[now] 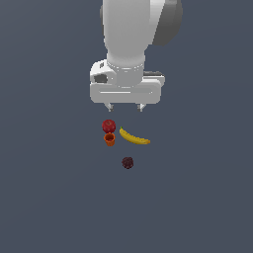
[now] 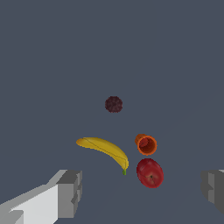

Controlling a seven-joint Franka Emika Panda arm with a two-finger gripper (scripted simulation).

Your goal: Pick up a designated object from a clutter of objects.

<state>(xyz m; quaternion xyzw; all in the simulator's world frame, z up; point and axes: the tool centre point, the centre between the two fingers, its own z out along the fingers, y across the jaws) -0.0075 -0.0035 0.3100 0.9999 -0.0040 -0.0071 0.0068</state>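
The designated object, a small glossy red apple (image 1: 108, 125) (image 2: 150, 173), rests on the grey floor touching the orange cup (image 1: 109, 140) (image 2: 146, 145). A yellow banana (image 1: 134, 137) (image 2: 105, 149) lies beside them and a dark maroon bumpy ball (image 1: 128, 162) (image 2: 113, 104) sits apart from the group. My gripper (image 1: 125, 106) (image 2: 142, 192) hangs open above the clutter, empty, fingers spread wide. In the wrist view the apple sits between the two fingertips (image 2: 70, 192), nearer the other one, with clear space on both sides.
Only the plain dark grey floor (image 1: 197, 197) surrounds the objects. The robot's white arm (image 1: 126, 39) rises above the gripper in the exterior view.
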